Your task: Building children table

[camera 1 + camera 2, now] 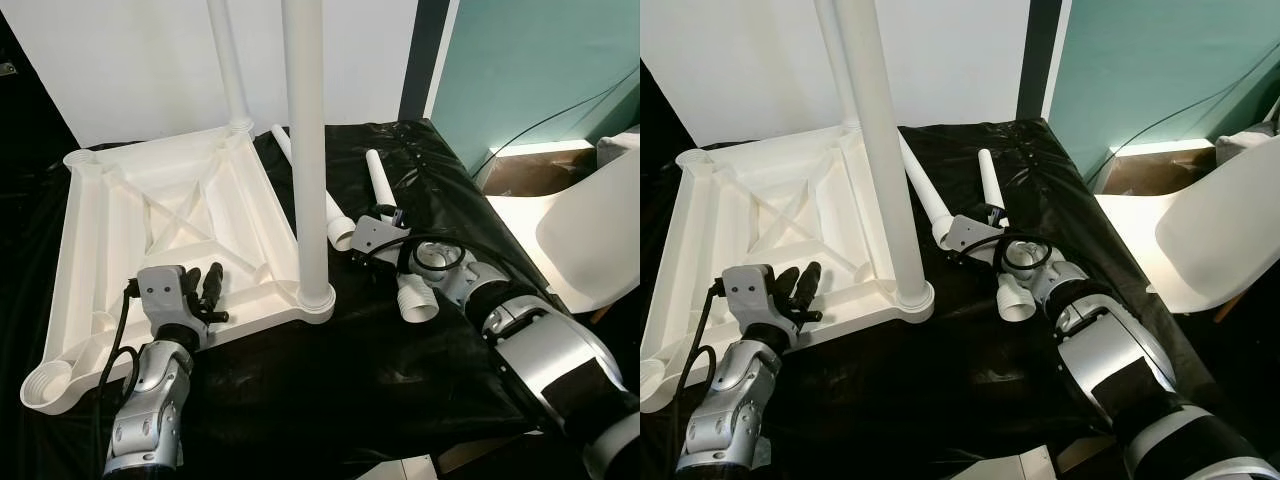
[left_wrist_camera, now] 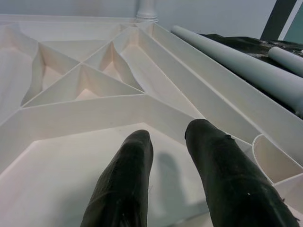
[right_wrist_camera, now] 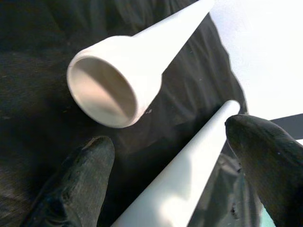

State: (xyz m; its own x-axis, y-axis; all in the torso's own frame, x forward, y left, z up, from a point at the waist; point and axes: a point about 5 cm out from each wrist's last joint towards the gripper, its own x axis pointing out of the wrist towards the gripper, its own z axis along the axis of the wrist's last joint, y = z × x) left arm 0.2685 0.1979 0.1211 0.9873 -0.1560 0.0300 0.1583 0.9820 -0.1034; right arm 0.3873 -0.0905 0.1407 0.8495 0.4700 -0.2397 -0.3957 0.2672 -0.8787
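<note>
A white plastic table top [image 1: 120, 230] lies upside down on a black sheet. Two white legs stand upright in its right-hand corner sockets, a near leg [image 1: 305, 150] and a far leg [image 1: 228, 60]. Two loose legs lie on the sheet to the right, one [image 1: 335, 220] beside the near upright leg and the other [image 1: 383, 185] further right. My right gripper [image 3: 165, 137] is open, its fingers [image 3: 265, 161] straddling that second loose leg [image 3: 180, 184]. My left gripper [image 1: 205, 285] hovers over the table top's near edge, open a little, holding nothing.
A white chair [image 1: 590, 230] stands off the right side, with a cardboard box [image 1: 530, 175] behind it by the teal wall. The black sheet [image 1: 350, 380] drops off at the right and front. The table top's left corner sockets [image 1: 50, 385] hold no leg.
</note>
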